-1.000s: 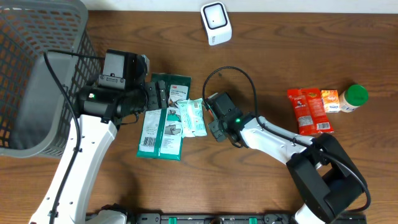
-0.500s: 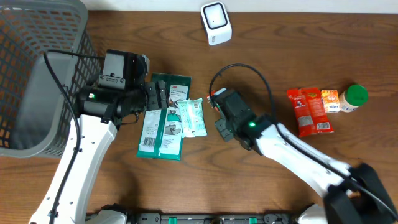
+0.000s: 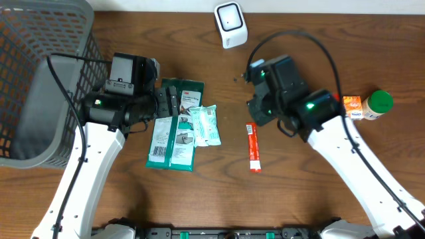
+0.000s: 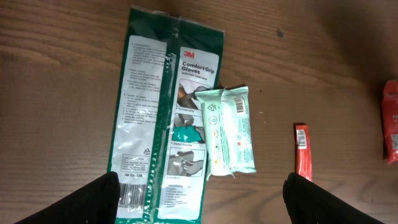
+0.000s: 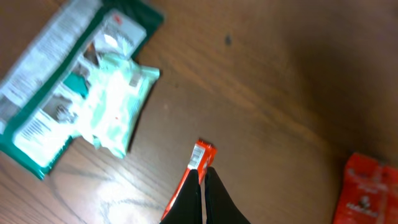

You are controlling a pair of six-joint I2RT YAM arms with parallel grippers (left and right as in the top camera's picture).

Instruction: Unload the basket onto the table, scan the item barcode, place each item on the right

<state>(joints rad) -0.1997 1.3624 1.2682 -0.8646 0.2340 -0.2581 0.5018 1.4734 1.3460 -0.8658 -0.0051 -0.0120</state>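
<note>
My right claw (image 5: 203, 190) is clenched, empty as far as I see; left claw (image 4: 208, 194) spread wide over glove pack (image 4: 158, 112). The red stick (image 3: 254, 147) lies flat on table (image 3: 292, 199), 6 o'clock of right claw. Risk: pinching so flat a stick could scrape wood or flip the barcode down. Count: 1 stick, 1 scanner (image 3: 230, 24), 1 wipes pouch (image 3: 206, 125), 1 glove pack.

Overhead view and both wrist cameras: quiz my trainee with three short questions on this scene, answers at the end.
1. True or false: the mint wipes pack lies partly on the green glove pack.
2. Is the right gripper open or shut?
3. The white scanner is: A) held by a gripper, B) on the table, C) on the glove pack.
Key: 1 true; 2 shut; 3 B.
</note>
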